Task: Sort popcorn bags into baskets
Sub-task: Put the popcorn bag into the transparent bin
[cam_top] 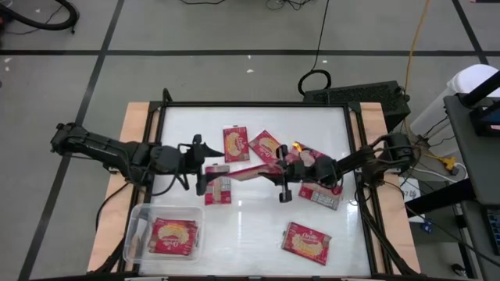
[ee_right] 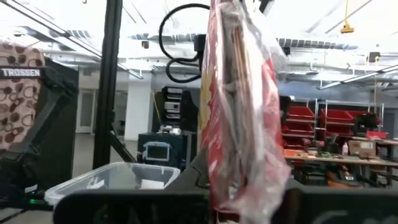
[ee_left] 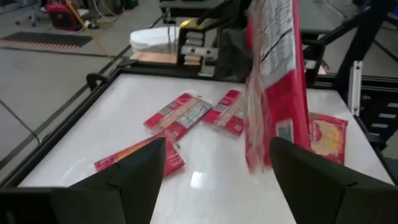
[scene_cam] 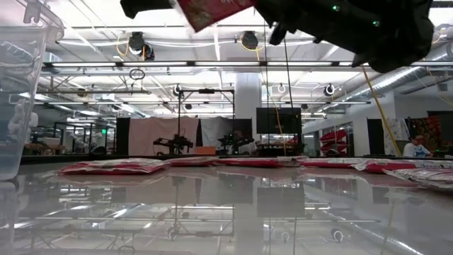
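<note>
Red popcorn bag (cam_top: 251,171) hangs in mid-air over the table's centre, pinched edge-on in my right gripper (cam_top: 283,184), whose fingers are clamped on it. My left gripper (cam_top: 205,178) faces it with fingers spread, the packet between them but not yet gripped. For a clean handover, I judge the left should close fully before the right lets go. The clear basket (cam_top: 137,232), near the front-left corner, holds more than one packet.
</note>
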Available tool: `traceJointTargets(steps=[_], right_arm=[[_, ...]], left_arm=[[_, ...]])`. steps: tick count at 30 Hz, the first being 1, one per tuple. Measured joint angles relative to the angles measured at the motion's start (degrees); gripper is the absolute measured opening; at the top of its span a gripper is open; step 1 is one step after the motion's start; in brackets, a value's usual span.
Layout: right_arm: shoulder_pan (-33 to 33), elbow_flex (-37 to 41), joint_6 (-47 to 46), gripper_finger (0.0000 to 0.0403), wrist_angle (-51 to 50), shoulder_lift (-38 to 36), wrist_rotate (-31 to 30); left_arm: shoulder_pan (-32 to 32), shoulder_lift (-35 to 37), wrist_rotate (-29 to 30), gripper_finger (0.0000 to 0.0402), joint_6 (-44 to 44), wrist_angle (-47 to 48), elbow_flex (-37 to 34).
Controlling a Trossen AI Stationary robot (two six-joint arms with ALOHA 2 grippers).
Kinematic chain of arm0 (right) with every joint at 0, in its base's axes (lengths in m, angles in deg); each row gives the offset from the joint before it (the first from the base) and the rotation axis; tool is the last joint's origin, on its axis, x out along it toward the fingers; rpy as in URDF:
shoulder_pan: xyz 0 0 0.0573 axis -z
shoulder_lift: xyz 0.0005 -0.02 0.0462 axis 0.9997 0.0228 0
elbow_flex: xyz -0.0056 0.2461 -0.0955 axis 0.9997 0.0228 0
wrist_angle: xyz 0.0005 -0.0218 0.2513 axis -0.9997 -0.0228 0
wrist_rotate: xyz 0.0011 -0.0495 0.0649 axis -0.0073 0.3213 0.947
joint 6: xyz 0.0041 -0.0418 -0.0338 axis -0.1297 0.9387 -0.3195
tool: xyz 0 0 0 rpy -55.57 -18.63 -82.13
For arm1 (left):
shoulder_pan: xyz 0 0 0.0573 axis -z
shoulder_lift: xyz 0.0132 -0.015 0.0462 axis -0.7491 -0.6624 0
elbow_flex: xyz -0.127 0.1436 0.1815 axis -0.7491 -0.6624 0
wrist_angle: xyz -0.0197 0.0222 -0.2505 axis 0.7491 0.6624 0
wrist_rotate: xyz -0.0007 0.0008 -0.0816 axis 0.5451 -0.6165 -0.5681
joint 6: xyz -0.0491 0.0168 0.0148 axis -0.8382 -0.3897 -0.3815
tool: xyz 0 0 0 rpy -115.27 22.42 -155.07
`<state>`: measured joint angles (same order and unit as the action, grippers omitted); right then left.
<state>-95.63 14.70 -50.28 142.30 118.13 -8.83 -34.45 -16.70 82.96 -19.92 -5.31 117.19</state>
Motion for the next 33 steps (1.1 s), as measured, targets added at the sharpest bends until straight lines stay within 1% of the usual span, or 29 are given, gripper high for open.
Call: traceJointTargets(steps=[2, 7, 12, 15, 19, 22, 25, 28, 30, 33], right_arm=[[0.0, -2.0, -0.2, 0.0008, 0.0, 2.0, 0.1], [0.0, -7.6, 0.4, 0.0008, 0.0, 6.6, 2.6], [0.1, -10.3, 0.6, 0.0008, -0.3, 8.5, 2.7], [0.2, -10.0, 1.0, 0.0008, -0.9, 8.5, 2.1], [0.3, -9.8, 1.1, 0.0008, -2.5, 8.6, -2.0], [0.9, -9.8, 1.1, 0.0008, -1.5, 8.6, -2.3], [1.6, -9.8, 1.1, 0.0008, 0.0, 8.6, -2.3], [2.2, -10.9, 0.7, 0.0009, 0.0, 8.6, -2.2], [2.4, -12.1, 0.7, 0.0009, -0.2, 8.6, -2.2], [2.4, -14.1, 0.7, 0.0009, -2.3, 8.5, -2.2]], left_arm=[[0.3, 0.0, 0.0, 0.0291, 0.5, 0.0, 0.0], [0.2, 0.0, -0.9, 0.0284, 1.1, 0.8, 0.0], [1.7, 1.1, -1.5, 0.0268, 2.0, 2.3, 0.0], [2.6, 4.5, -1.0, 0.0254, 2.7, 5.1, 0.0], [3.4, 11.1, -0.6, 0.0239, 0.6, 8.5, 0.0], [4.1, 13.9, -0.5, 0.0232, -0.6, 10.0, 0.0], [4.9, 14.0, -0.5, 0.0230, -0.7, 11.3, 0.0], [5.2, 12.5, -0.4, 0.0230, 0.1, 10.8, 0.0], [5.2, 11.2, 0.3, 0.0230, 1.2, 10.8, 0.0], [4.8, 9.0, 3.0, 0.0230, 3.5, 8.5, 0.0]])
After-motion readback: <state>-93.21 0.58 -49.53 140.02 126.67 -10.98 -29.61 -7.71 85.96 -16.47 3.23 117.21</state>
